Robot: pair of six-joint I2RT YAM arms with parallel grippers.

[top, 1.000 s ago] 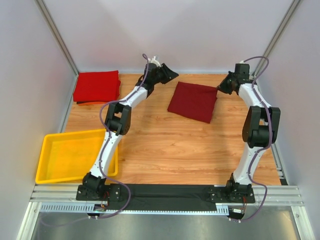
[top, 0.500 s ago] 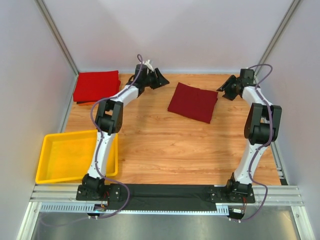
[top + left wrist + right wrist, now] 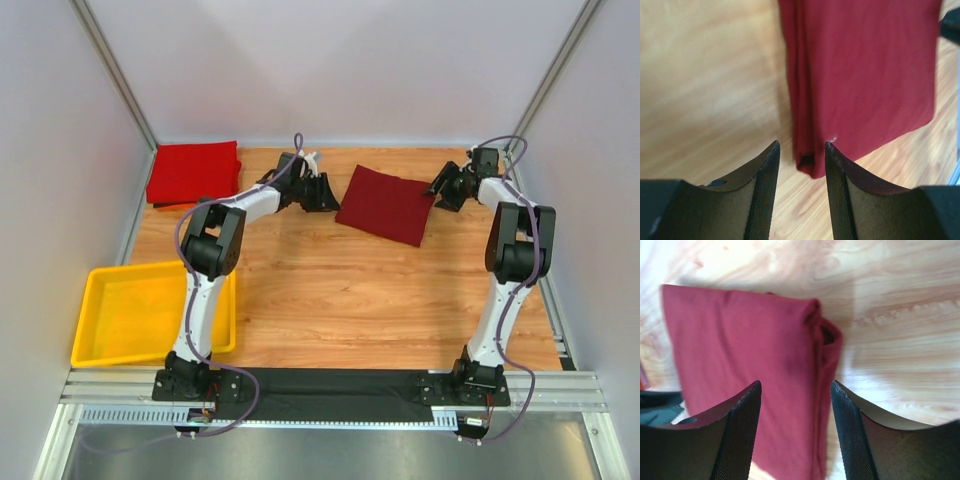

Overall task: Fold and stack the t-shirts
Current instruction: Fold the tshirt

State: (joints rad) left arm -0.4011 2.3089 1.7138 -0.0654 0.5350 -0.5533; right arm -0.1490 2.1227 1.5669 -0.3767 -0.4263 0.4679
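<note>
Both shirts look folded: the red shirt [image 3: 193,172] sits far left, the maroon shirt [image 3: 386,204] mid-table. My left gripper [image 3: 324,194] and right gripper [image 3: 439,190] flank the maroon one, fingers apart and empty. I judge stacking is still to do.

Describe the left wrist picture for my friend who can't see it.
A folded maroon shirt lies on a wooden table, filling the upper right. Two black left fingers stand open at the bottom, with the shirt's near corner showing in the gap between them.
</note>
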